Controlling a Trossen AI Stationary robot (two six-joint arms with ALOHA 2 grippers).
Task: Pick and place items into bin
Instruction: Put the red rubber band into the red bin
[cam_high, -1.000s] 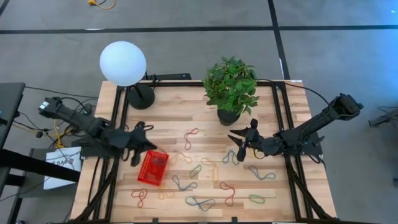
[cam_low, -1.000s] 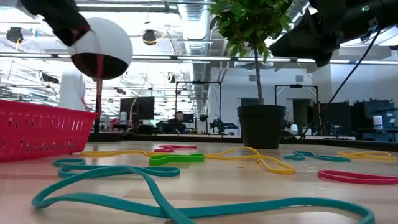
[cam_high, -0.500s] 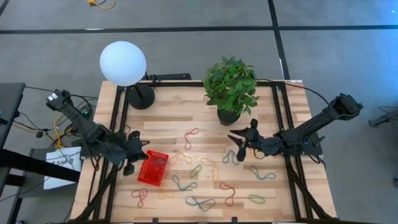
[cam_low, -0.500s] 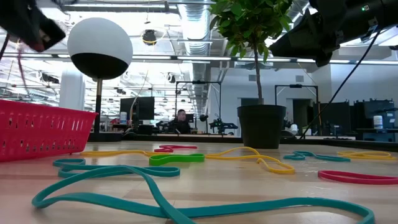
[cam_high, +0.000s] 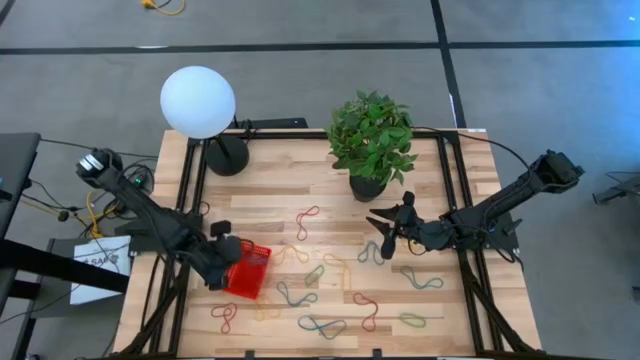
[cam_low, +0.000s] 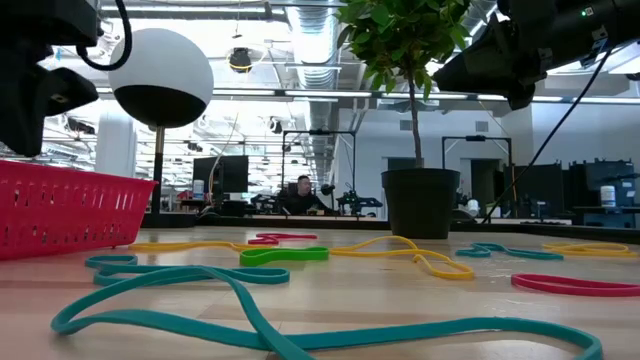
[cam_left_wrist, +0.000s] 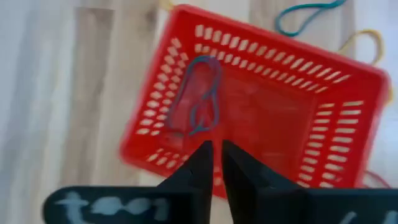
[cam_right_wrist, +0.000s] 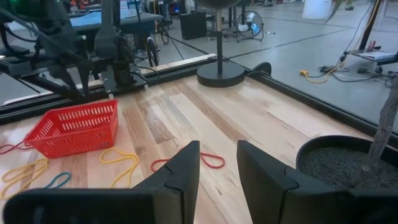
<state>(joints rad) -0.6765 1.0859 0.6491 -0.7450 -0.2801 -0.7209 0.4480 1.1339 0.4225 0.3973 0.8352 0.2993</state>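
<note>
Rubber-band loops lie scattered over the wooden table (cam_high: 270, 170) in the high view: a red loop (cam_high: 306, 221) near the middle, a blue loop (cam_high: 296, 294) just right of the red basket (cam_high: 248, 272), a green loop (cam_high: 314, 274) between them, and others toward the near edge. The basket sits at the table's left side. The left gripper (cam_high: 217, 270) hangs at the basket's left end, partly over it; its fingers cannot be made out from here. The right gripper (cam_high: 385, 230) hovers right of centre, close beside the potted plant (cam_high: 371, 140), its fingers spread with nothing between them. A white globe lamp (cam_high: 198, 101) stands at the far left corner.

In the low view the basket (cam_low: 70, 212) stands at the left, with a dark arm above it. A teal loop (cam_low: 300, 325) sprawls across the foreground, a green loop (cam_low: 284, 255) and a yellow loop (cam_low: 400, 251) lie farther back, and the plant's black pot (cam_low: 420, 203) stands behind them.

The left wrist view looks down into the basket (cam_left_wrist: 348, 99), where one blue loop (cam_left_wrist: 198, 102) rests against the floor near a corner. The left gripper (cam_left_wrist: 213, 163) shows its two dark fingers nearly together, a thin gap between them, holding nothing.

The right wrist view shows the right gripper (cam_right_wrist: 216, 167) with its fingers apart and empty, a red loop (cam_right_wrist: 202, 161) on the wood just beyond them, a yellow loop (cam_right_wrist: 120, 160) near the basket (cam_right_wrist: 76, 127), and the lamp base (cam_right_wrist: 220, 76) farther off.
</note>
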